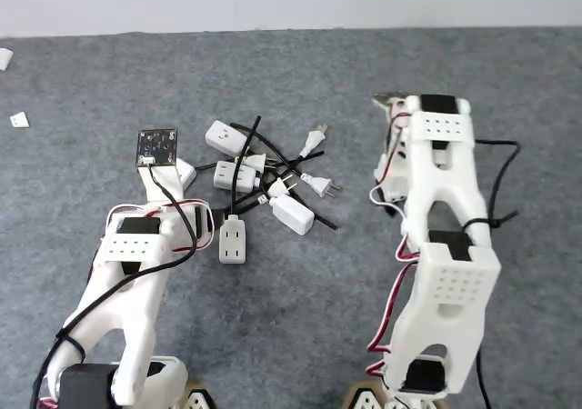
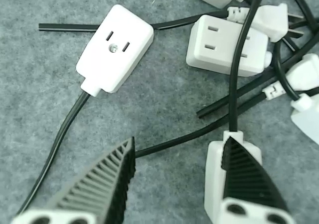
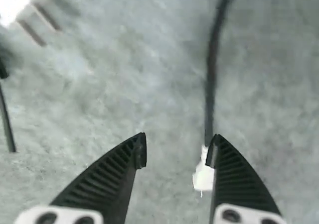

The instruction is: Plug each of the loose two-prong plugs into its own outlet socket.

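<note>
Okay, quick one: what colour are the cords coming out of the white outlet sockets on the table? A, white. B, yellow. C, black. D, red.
C: in the left wrist view the outlet socket trails a black cord across the grey mat, and the other cords tangled in the pile beside it are black too.

1. Grey, felt-like table (image 1: 300, 318).
2. At its middle, a tangle: white sockets (image 1: 233, 241), plugs (image 1: 317, 184) and black cords (image 2: 65, 135) crossing one another.
3. Two small white scraps (image 1: 19, 119) near the far left edge.
</note>
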